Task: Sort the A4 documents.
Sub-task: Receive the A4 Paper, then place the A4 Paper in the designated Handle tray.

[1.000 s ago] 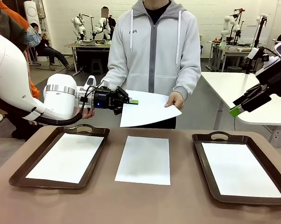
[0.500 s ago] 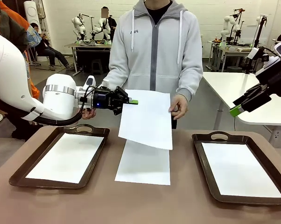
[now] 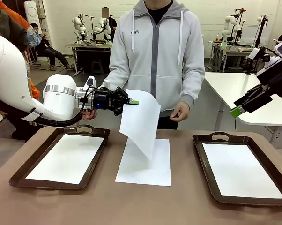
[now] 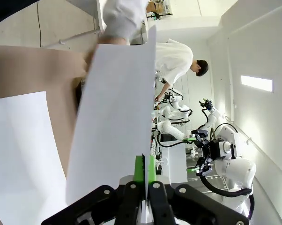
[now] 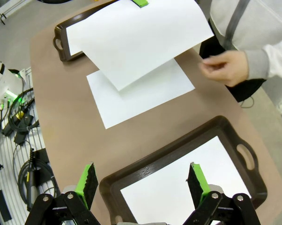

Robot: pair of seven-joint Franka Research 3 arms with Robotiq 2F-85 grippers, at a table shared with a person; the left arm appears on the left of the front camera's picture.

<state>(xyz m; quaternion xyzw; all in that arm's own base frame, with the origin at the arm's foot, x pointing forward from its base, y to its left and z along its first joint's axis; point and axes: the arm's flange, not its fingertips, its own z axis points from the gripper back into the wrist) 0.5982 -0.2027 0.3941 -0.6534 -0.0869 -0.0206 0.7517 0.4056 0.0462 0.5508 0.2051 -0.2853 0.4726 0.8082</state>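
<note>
sheet [image 3: 141, 122] hanging from left gripper [image 3: 133, 102] clamped on its edge, right gripper [image 3: 236, 110] spread apart and empty

Left arm reaches in from the left, forearm level, its gripper [image 3: 133, 102] pointing right over the table's far middle, green pads pinched tight on the top corner of an A4 document [image 3: 142, 123]. Right arm hangs high at the far right, its gripper [image 3: 235, 111] angled down-left, jaws spread wide, holding nothing.
</note>
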